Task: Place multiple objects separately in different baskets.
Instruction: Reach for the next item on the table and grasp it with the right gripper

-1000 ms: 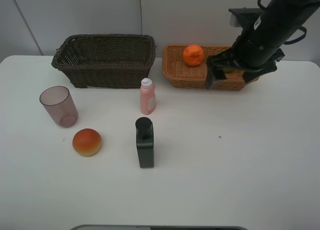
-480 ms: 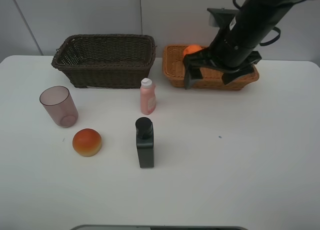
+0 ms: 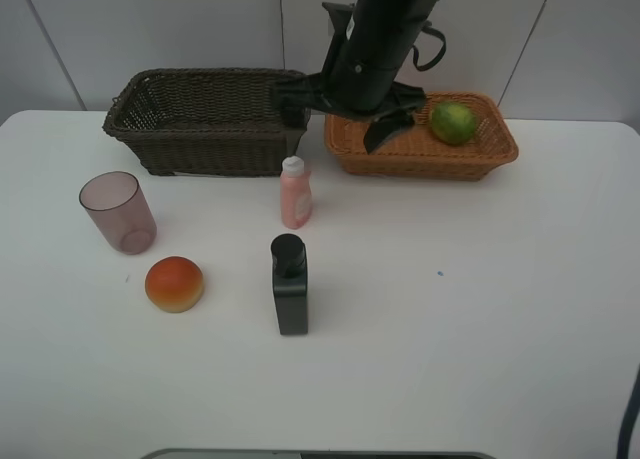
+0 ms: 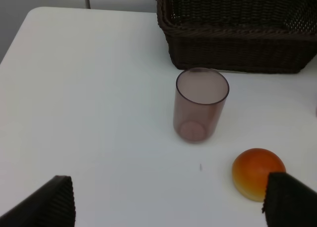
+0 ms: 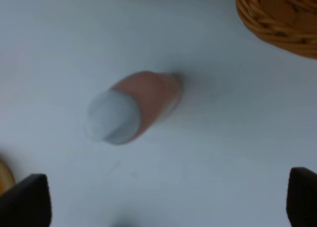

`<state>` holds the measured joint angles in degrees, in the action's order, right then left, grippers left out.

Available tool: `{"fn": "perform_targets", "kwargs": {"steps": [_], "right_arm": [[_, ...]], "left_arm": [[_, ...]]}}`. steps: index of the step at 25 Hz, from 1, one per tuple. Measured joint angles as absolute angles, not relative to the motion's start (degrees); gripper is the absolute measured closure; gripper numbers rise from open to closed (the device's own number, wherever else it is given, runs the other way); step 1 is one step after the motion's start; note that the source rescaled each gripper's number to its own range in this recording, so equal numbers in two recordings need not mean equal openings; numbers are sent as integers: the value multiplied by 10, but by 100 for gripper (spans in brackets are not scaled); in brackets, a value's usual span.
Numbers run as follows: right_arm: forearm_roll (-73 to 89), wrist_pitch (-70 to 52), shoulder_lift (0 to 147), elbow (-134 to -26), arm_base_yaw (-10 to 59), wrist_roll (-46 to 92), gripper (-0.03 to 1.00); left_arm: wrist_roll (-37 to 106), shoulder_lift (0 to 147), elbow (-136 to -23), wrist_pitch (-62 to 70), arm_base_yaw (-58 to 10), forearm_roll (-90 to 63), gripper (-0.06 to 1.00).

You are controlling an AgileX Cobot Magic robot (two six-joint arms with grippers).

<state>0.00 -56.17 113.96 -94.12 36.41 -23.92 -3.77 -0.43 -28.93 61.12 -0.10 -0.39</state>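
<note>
In the exterior high view my right gripper point(image 3: 338, 117) hangs open above the gap between the dark brown basket point(image 3: 210, 119) and the tan basket point(image 3: 400, 151), just behind the pink white-capped bottle point(image 3: 295, 192). The right wrist view looks down on that bottle point(image 5: 131, 108), which stands ahead of the open right gripper point(image 5: 163, 200). A green lime point(image 3: 453, 122) lies in the tan basket. The black bottle point(image 3: 290, 284), purple cup point(image 3: 118, 212) and red-orange fruit point(image 3: 174, 283) stand on the table. My left gripper point(image 4: 168, 207) is open, with the cup point(image 4: 200, 104) and fruit point(image 4: 257, 172) ahead of it.
The white table point(image 3: 480, 309) runs to a wall behind the baskets. The dark basket point(image 4: 237, 34) looks empty inside. A corner of the tan basket point(image 5: 282, 19) shows in the right wrist view. The right arm's body hides the tan basket's left part.
My right arm has swung left from over the tan basket to above the pink bottle. The lime has come into view and the orange is now hidden behind the arm.
</note>
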Motion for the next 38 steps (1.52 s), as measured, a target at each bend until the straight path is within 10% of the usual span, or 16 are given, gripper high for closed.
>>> {"fn": "perform_targets", "kwargs": {"steps": [38], "right_arm": [[-81,-574,1323,-1072,416,-454,-3]], "left_arm": [[-38,-4,-289,611,-1,-4,-3]]}}
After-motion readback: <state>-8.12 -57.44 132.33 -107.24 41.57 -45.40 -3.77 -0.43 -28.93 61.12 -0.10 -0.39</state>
